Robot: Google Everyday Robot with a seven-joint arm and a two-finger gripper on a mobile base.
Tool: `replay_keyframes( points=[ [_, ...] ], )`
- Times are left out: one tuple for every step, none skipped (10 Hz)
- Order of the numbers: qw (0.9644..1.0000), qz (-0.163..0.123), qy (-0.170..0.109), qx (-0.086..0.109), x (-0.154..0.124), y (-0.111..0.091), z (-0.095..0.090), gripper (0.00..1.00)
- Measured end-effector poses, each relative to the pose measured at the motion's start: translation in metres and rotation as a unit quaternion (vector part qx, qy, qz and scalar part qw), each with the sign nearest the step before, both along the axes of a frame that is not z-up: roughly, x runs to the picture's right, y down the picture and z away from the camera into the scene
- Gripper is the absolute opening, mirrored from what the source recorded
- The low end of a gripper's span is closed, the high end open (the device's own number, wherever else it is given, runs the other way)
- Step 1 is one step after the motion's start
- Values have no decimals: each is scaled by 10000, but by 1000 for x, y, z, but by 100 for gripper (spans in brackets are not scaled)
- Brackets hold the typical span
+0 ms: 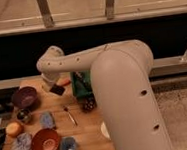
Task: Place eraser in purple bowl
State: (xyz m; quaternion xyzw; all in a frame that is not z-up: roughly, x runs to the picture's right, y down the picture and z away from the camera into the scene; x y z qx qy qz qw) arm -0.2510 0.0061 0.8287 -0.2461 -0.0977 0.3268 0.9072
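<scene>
The eraser (57, 90), a small black block, sits at the tip of my gripper (52, 86). I cannot tell whether it is above the wooden table or on it, or whether it is held. The purple bowl (25, 97) stands on the table to the left of the gripper, about a bowl's width away, and looks empty. My big white arm reaches in from the lower right and bends down at the wrist over the table's back left part.
On the wooden table (87, 128) are an orange-red bowl (45, 142), a light-blue cup (68, 145), a bluish sponge pad (46, 119), an orange fruit (13, 129), a grey cloth (19, 146), a small metal cup (24, 116), a pen (69, 115) and a green object (82, 83).
</scene>
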Motion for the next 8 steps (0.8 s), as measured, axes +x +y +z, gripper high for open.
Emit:
replay_keyframes(
  points=[
    [9999, -12, -137, 90, -13, -8, 6, 0],
    [9996, -6, -260, 144, -24, -15, 9, 0],
    [9990, -7, -368, 240, -31, -24, 14, 0],
    [9985, 3, -454, 304, -35, -31, 16, 0],
    [9976, 15, -581, 377, -40, -38, 19, 0],
    [9963, 22, -737, 440, -46, -44, 19, 0],
    [9951, 6, -866, 472, -53, -48, 19, 0],
    [9934, -48, -1038, 488, -65, -52, 20, 0]
  ],
)
